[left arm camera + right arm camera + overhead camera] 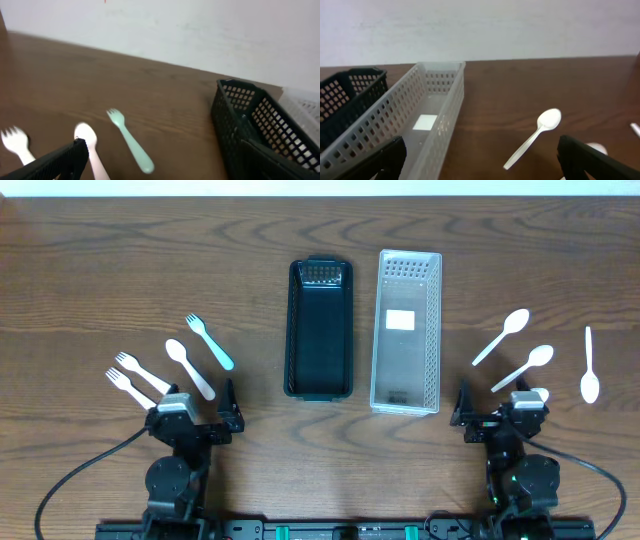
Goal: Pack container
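Note:
A black basket (318, 385) and a clear basket (379, 330) stand side by side at the table's middle, both empty apart from a white label in the clear one. On the left lie a teal fork (210, 343), a white spoon (190, 368) and two white forks (138, 373). On the right lie four white spoons (502, 337). My left gripper (197, 420) is open and empty, near the front edge in front of the left cutlery. My right gripper (500, 418) is open and empty, in front of the right spoons; both of its fingers show wide apart in the right wrist view (480, 157).
The left wrist view shows the teal fork (131, 142), the white spoon (86, 136), one white fork (15, 142) and the black basket (255, 130). The right wrist view shows the clear basket (449, 122), the black basket (345, 100) and one whole spoon (535, 135) and parts of two more.

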